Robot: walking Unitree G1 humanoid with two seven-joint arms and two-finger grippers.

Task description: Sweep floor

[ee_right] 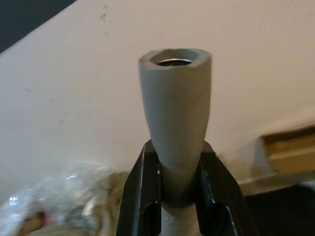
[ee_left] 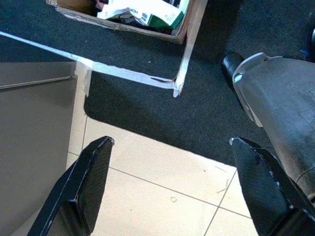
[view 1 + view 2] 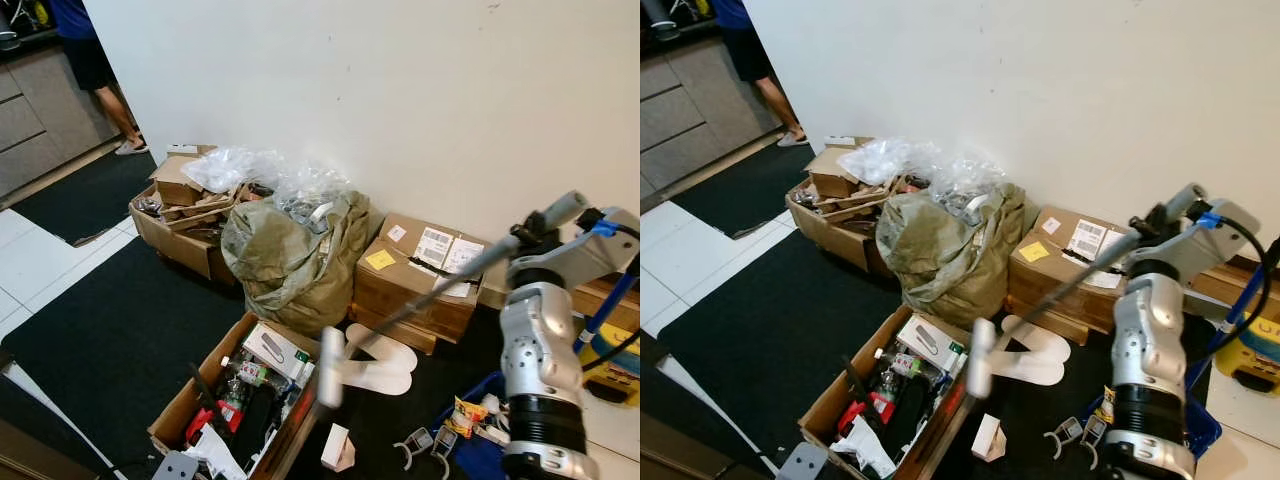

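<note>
My right gripper (image 1: 178, 196) is shut on the top of a grey broom handle (image 1: 175, 98), raised at the right near the wall. The pole (image 3: 440, 285) slants down to the left, and its blurred pale head (image 3: 330, 368) hangs over the black mat beside an open cardboard box (image 3: 180, 405). My left gripper (image 2: 172, 142) hangs open with nothing in it above pale floor tiles (image 2: 162, 196), at the mat's edge.
The open box holds clutter, with an olive sack (image 3: 290, 255) and taped cartons (image 3: 415, 275) against the wall. White slippers (image 3: 385, 365), a small white box (image 3: 337, 447) and a blue tray (image 3: 470, 450) lie on the mat. A person (image 3: 95, 70) stands far left.
</note>
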